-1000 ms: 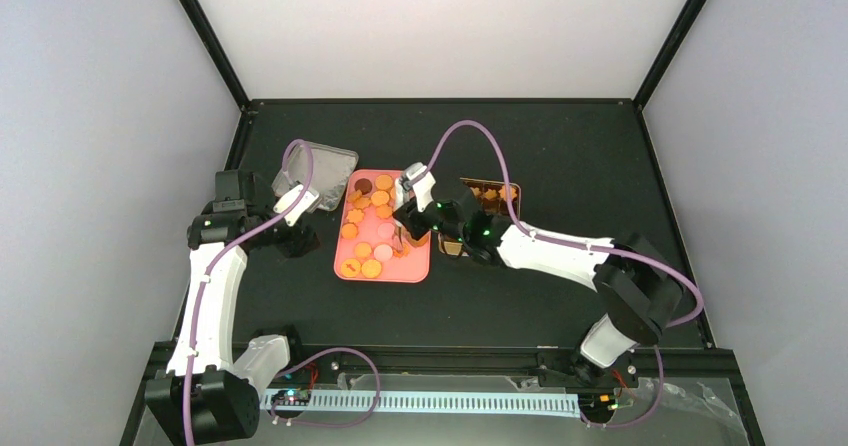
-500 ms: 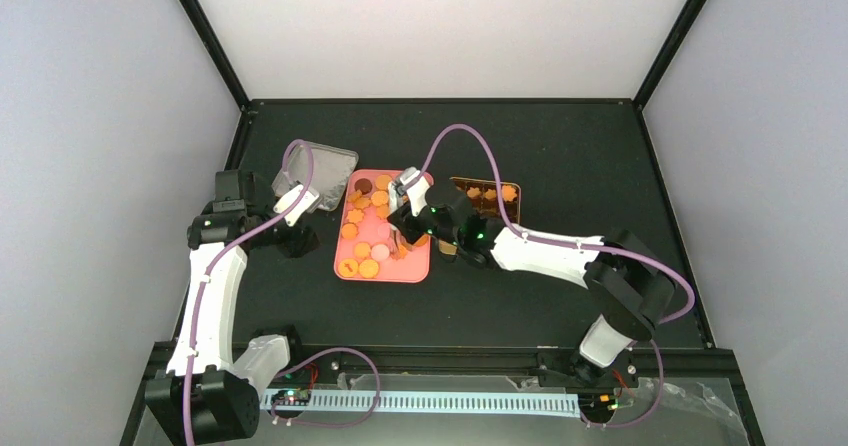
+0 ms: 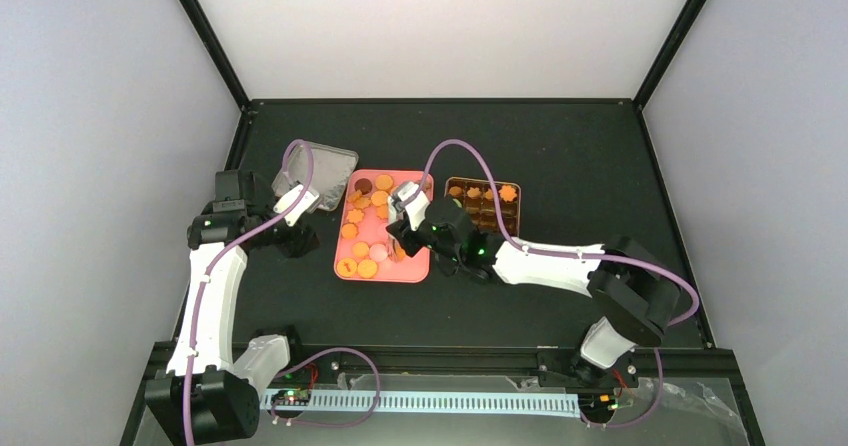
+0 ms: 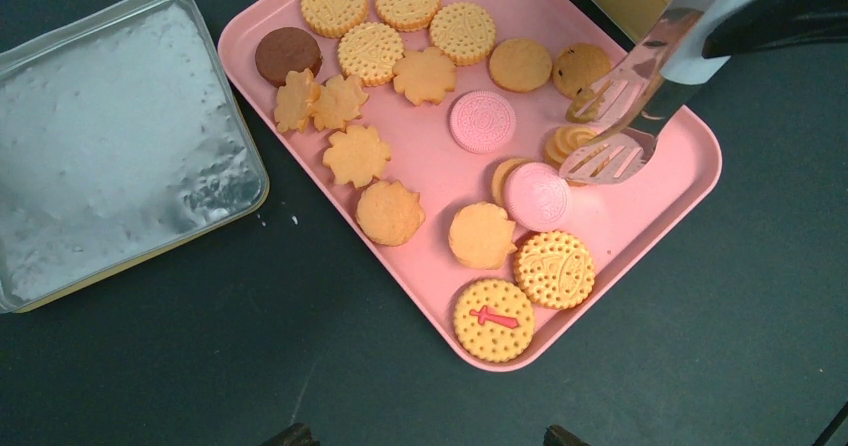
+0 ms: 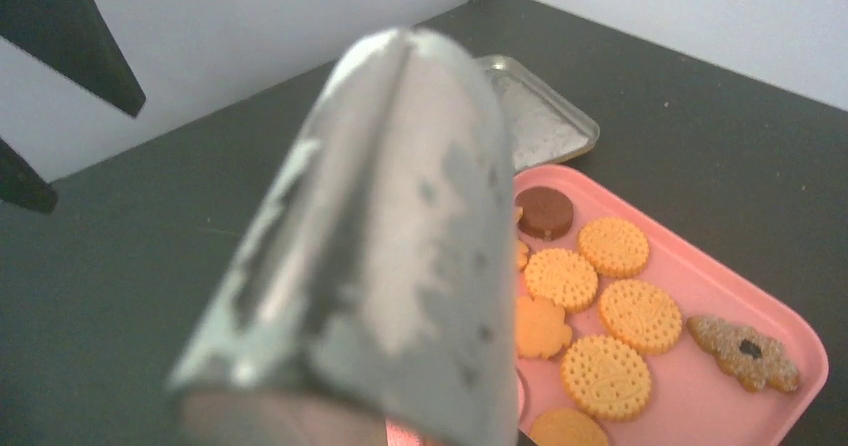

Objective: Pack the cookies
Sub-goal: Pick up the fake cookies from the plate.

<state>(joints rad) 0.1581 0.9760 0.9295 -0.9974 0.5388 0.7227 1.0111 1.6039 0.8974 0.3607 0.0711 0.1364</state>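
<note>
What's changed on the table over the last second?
The right gripper, shut on the tongs, drew back slightly toward the bases, uncovering the gold tin. The tong tips remain over the pink tray. The left gripper and lid look unmoved; the cookies at the tray's front have shifted slightly left.

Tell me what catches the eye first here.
A pink tray in the middle, scattered with cookies, mostly orange. Metal tongs hang over its right side, tips by a pink cookie. A silver lid lies left of it, a partly filled gold tin right.
</note>
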